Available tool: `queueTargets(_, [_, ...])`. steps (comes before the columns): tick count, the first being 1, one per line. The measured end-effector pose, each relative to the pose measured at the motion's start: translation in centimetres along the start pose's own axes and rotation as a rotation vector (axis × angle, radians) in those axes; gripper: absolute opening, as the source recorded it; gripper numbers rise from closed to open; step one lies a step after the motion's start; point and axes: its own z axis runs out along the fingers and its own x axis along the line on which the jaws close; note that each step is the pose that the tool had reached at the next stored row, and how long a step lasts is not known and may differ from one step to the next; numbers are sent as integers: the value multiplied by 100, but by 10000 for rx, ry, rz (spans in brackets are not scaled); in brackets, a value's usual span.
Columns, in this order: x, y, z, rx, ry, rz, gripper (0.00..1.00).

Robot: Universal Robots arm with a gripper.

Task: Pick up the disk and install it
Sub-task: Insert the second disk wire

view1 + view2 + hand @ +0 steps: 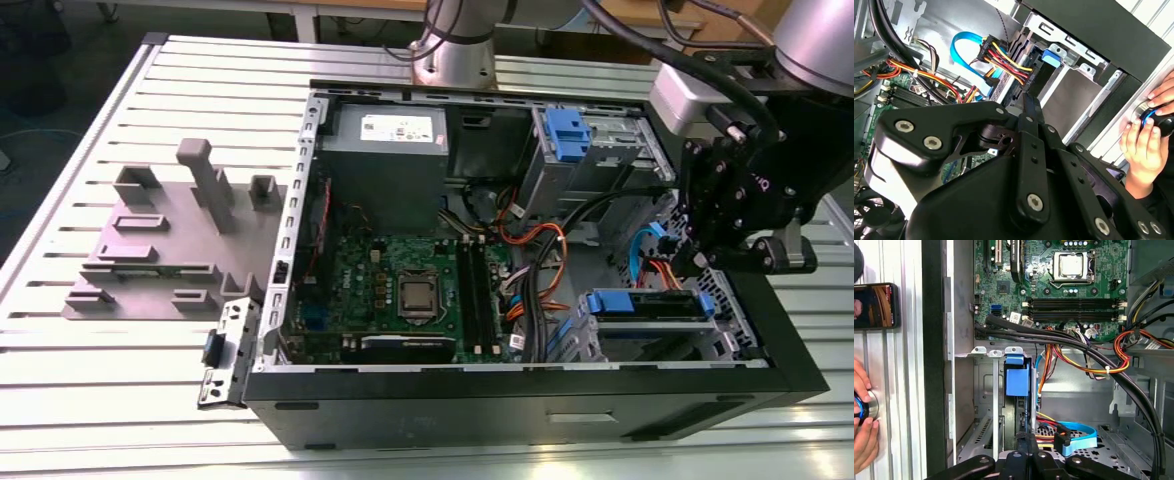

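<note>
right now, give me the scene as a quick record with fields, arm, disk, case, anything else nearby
arm: gripper at about the height of the open computer case's rim, over the drive bay end
disk: blue-bracketed disk seated in the bay under the gripper
motherboard: exposed, processor uncovered
cables: orange and yellow bundle beside the bay
person: hand on a round knob outside the case

The computer case (534,400) lies open on the counter (80,380), with the fixture block (160,250) beside it toward the exterior view's left and the disk (647,305) seated in the case's bay.
</note>
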Motion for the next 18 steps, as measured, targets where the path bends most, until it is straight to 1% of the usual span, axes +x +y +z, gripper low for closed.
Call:
queueTargets(2, [0, 0, -1, -10, -2, -1, 11])
queueTargets(3, [0, -1, -4, -39, -2, -4, 11])
queueTargets(5, [1, -1, -12, -122, -13, -8, 11])
queueTargets(6, [1, -2, -25, -164, -12, -11, 11])
queueTargets(7, [2, -2, -36, -192, -11, -12, 11])
queueTargets(9, [-2, -3, -60, -214, -12, -12, 11])
queueTargets(11, [-15, -5, -79, -220, -16, -14, 11])
queueTargets(14, [-51, -6, -101, -228, -10, -17, 11])
queueTargets(18, [-95, -5, -106, -245, -12, -29, 11])
